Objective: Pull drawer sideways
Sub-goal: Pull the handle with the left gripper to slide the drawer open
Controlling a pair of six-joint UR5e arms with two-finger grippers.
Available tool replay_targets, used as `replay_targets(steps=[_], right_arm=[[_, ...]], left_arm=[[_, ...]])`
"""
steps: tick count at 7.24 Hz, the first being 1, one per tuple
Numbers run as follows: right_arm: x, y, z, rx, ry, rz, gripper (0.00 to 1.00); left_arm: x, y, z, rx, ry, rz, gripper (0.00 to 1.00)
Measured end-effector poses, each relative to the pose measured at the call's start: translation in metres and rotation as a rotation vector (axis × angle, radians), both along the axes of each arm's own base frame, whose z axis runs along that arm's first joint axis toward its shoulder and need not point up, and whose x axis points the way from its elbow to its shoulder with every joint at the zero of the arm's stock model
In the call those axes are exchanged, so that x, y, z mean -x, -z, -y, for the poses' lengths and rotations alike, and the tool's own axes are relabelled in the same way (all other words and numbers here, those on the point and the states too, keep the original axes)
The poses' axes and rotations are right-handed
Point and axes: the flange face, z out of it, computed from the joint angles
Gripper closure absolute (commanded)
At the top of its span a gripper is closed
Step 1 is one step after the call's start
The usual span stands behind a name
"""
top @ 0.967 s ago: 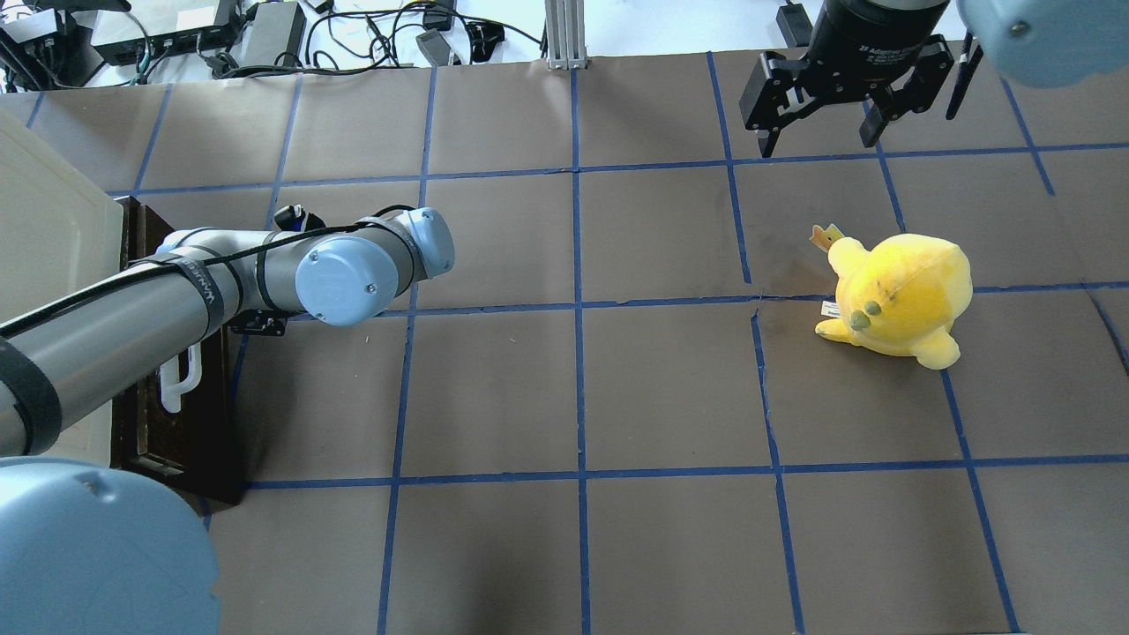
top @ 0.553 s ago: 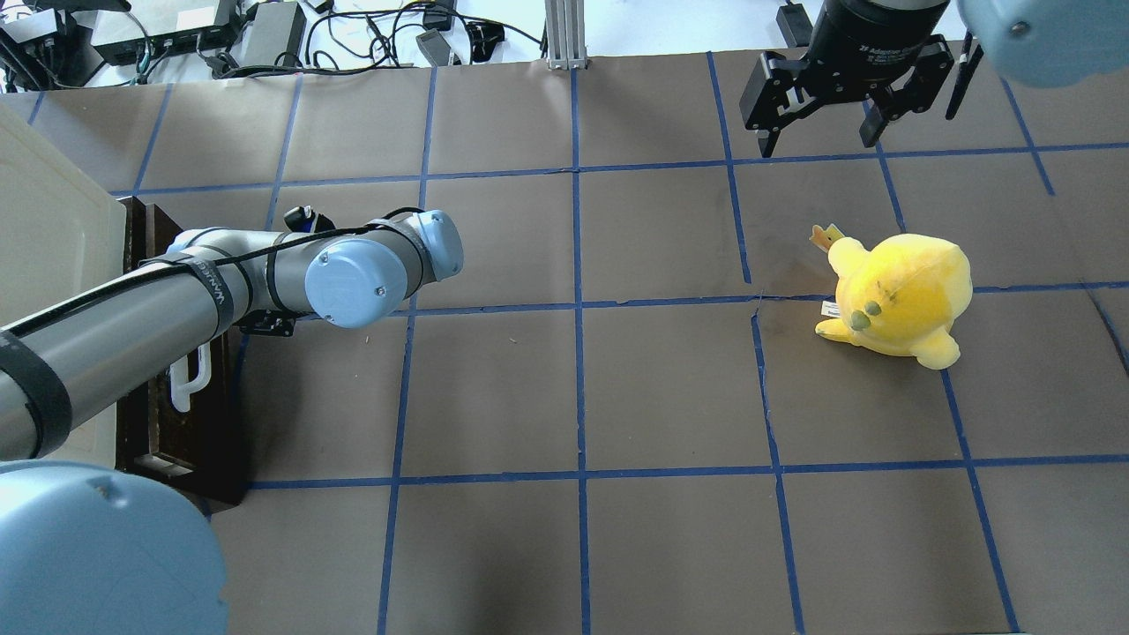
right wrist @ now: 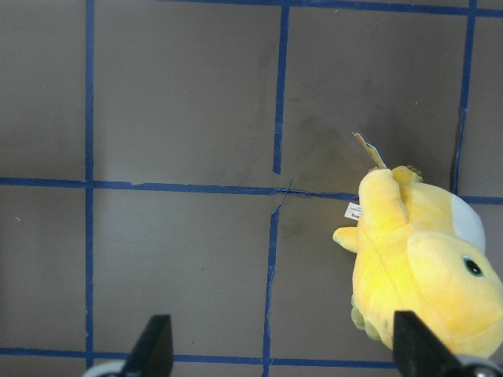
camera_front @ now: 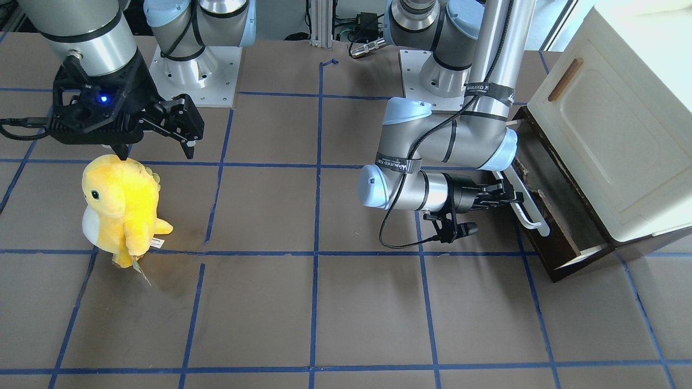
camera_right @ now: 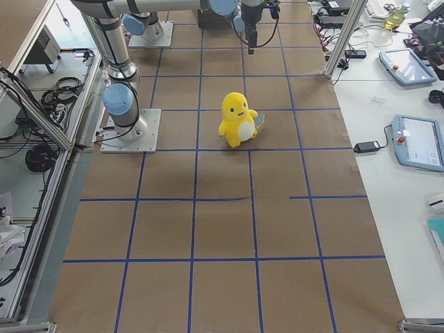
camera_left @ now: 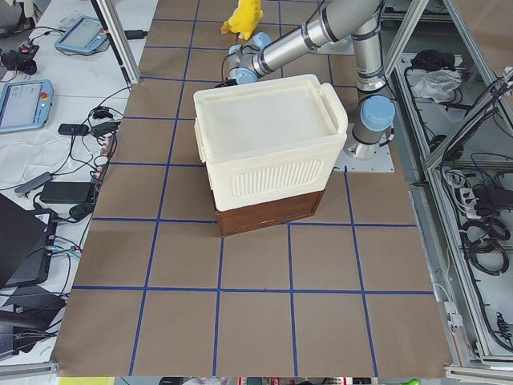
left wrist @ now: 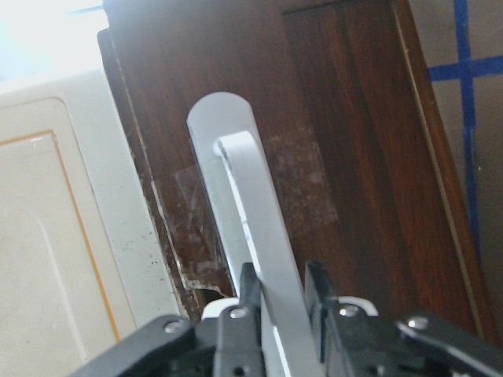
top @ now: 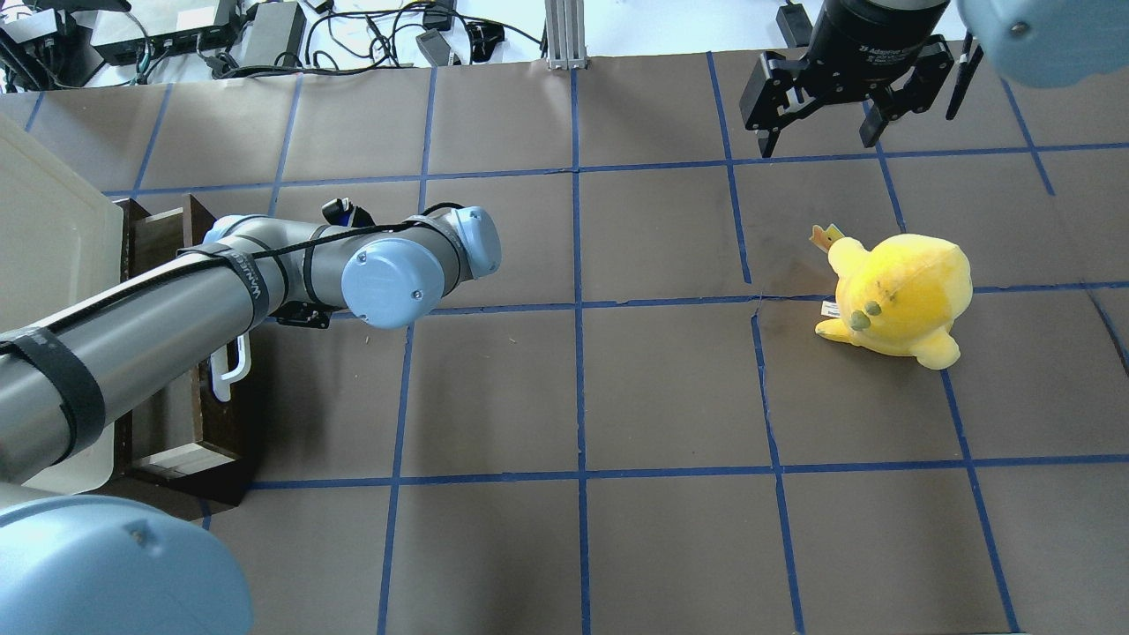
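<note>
The dark brown drawer (camera_front: 559, 246) sits under a cream cabinet (camera_front: 611, 135) and stands partly pulled out, its pale wood inside (top: 176, 414) showing. Its white loop handle (left wrist: 251, 236) is on the front, also seen in the front view (camera_front: 529, 212) and overhead (top: 231, 366). My left gripper (left wrist: 279, 275) is shut on this handle, one finger on each side of the bar; it also shows in the front view (camera_front: 511, 197). My right gripper (top: 816, 132) is open and empty, high above the table far from the drawer.
A yellow plush toy (top: 895, 295) stands on the brown, blue-taped table, just below the right gripper (camera_front: 157, 151). The cabinet has a cream door with a small brown handle (camera_front: 565, 79). Cables and boxes lie beyond the table's far edge (top: 265, 35).
My left arm has moved away from the cabinet with the handle in its grip. The drawer has slid out with it, and its pale inside now shows. The right arm has not moved.
</note>
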Motion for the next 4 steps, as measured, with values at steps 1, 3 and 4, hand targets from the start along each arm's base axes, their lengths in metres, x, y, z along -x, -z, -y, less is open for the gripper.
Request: replay_targets(steps=[1, 3, 4], right_arm=[[0.0000, 0.0000, 0.0000, 0.000, -0.001, 0.000, 0.00], [0.0000, 0.0000, 0.0000, 0.000, 0.000, 0.000, 0.00], [0.0000, 0.0000, 0.0000, 0.000, -0.001, 0.000, 0.00]], left_arm=[[0.0061, -0.0013, -0.0004, 0.003, 0.007, -0.004, 0.86], [0.0140, -0.0019, -0.0021, 0.006, 0.014, -0.014, 0.86], [0.0158, -0.0024, -0.0017, 0.009, 0.012, -0.019, 0.86]])
